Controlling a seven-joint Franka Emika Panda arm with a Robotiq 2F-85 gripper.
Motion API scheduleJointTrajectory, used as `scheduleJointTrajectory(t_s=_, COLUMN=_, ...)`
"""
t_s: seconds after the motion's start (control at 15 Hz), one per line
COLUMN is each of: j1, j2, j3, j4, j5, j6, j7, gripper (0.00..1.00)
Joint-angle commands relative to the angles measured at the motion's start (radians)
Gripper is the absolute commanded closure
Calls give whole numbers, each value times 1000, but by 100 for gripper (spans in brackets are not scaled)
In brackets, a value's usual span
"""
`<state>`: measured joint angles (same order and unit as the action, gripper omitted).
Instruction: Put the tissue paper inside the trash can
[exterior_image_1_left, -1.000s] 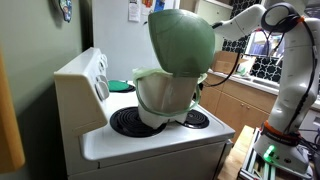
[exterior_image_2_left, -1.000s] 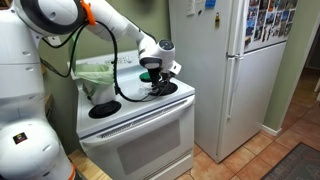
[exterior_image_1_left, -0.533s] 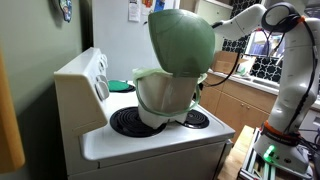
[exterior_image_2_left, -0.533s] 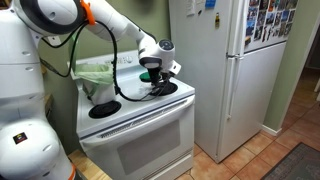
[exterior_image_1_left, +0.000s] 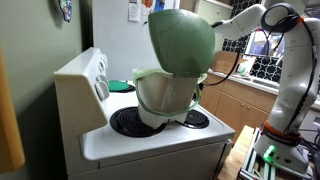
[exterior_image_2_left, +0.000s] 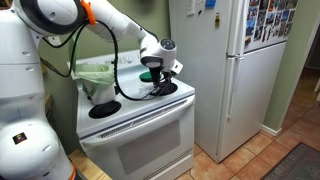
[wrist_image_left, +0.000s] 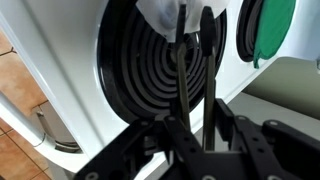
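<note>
The trash can (exterior_image_1_left: 163, 97) stands on the white stove (exterior_image_1_left: 150, 140). It has a cream body and its big sage-green lid (exterior_image_1_left: 182, 40) is raised open. It also shows at the stove's back in an exterior view (exterior_image_2_left: 97, 73). In the wrist view my gripper (wrist_image_left: 192, 15) hangs over a black coil burner (wrist_image_left: 140, 75). Its two fingers are partly open and empty, with the white tissue paper (wrist_image_left: 155, 15) beyond the tips. In an exterior view the gripper (exterior_image_2_left: 158, 84) is just above the stove's right front burner, to the right of the can. The lid hides it in the exterior view from the stove's front corner.
A green round thing (wrist_image_left: 270, 30) lies on the neighbouring burner. A white fridge (exterior_image_2_left: 225, 70) stands right of the stove. The stove's control panel (exterior_image_1_left: 85, 80) rises at its back edge. Wooden cabinets (exterior_image_1_left: 240, 100) are behind.
</note>
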<state>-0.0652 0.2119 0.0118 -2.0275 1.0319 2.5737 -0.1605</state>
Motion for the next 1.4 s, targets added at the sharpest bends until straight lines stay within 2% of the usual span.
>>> scheduleJointTrajectory(t_s=0.0, j1=-4, j2=21, j3=-3, j4=27, j5=29, j6=-10, j7=6, gripper=67)
scheduleJointTrajectory(t_s=0.33, j1=-3, j2=63, j3=4, j4=63, j5=37, j6=-28, j7=7, gripper=68)
scheduleJointTrajectory(t_s=0.4, j1=-4, j2=69, j3=5, j4=68, j5=39, j6=-31, j7=6, gripper=85)
scheduleJointTrajectory(t_s=0.47, j1=-4, j2=71, j3=9, j4=71, j5=46, j6=-32, j7=2, gripper=92)
scheduleJointTrajectory(t_s=0.53, j1=-3, j2=70, j3=14, j4=73, j5=53, j6=-33, j7=-3, gripper=96)
scheduleJointTrajectory(t_s=0.93, j1=47, j2=-32, j3=45, j4=12, j5=40, j6=40, j7=-10, gripper=93)
scheduleJointTrajectory(t_s=1.33, j1=108, j2=-258, j3=92, j4=-120, j5=32, j6=273, j7=-40, gripper=93)
